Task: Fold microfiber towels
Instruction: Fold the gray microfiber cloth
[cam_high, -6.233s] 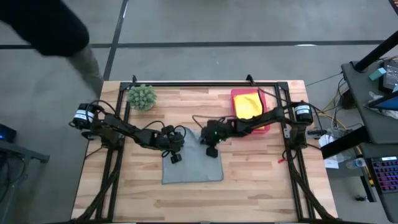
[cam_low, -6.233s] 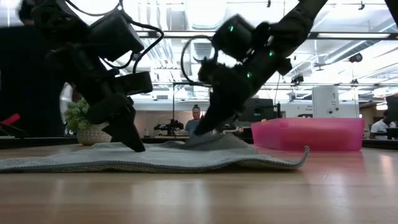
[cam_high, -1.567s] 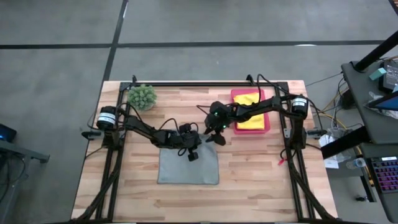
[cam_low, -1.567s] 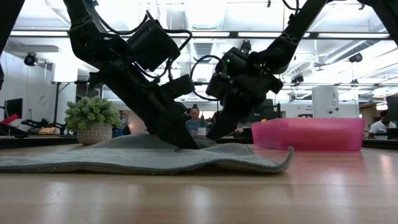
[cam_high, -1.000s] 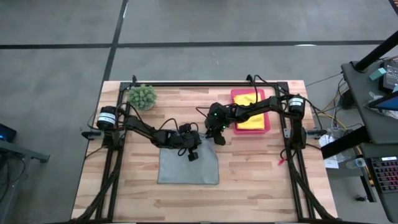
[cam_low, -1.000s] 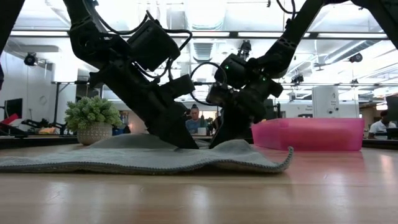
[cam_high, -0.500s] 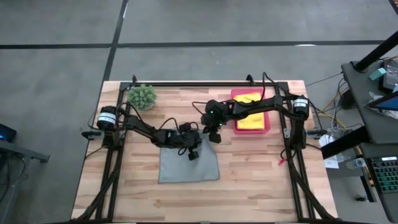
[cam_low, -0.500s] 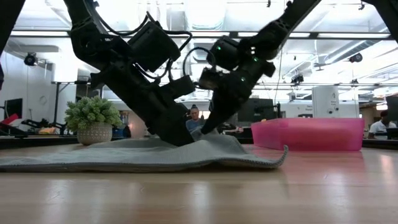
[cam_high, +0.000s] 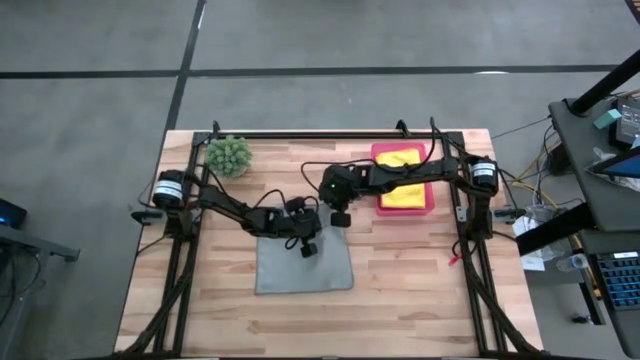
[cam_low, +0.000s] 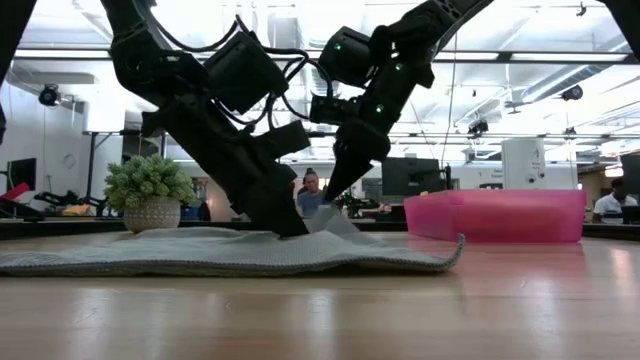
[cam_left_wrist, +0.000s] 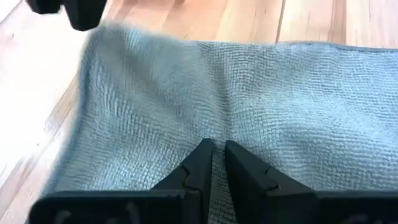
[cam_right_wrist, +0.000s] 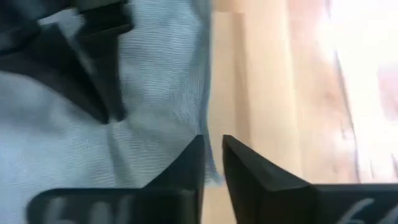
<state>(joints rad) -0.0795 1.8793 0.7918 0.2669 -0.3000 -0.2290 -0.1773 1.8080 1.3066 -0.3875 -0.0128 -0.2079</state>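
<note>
Grey towel (cam_high: 303, 263): lies flat on the wooden tabletop (cam_high: 400, 270), near the middle, slightly nearer the left arm; roughly square, with the slightly longer axis running from the far edge to the near edge; sides close to parallel with the tabletop's edges.
Towel's far edge: bunched into a low ridge under the two claws (seen in the low view); the corner nearest the pink tray curls up off the wood.
Left claw (cam_left_wrist: 214, 152): fingers narrowed to a thin slit, tips pressing down on the grey towel near its far edge; whether any cloth is pinched between them I cannot tell.
Right claw (cam_right_wrist: 211, 146): fingers nearly together, at the towel's far right corner, a thin fold of the edge caught between them and lifted a little.
Yellow towel (cam_high: 398, 160): in the pink tray (cam_high: 424, 205), at the far right of the tabletop.
Potted plant (cam_high: 228, 155): far left corner, well apart from the towel.
</note>
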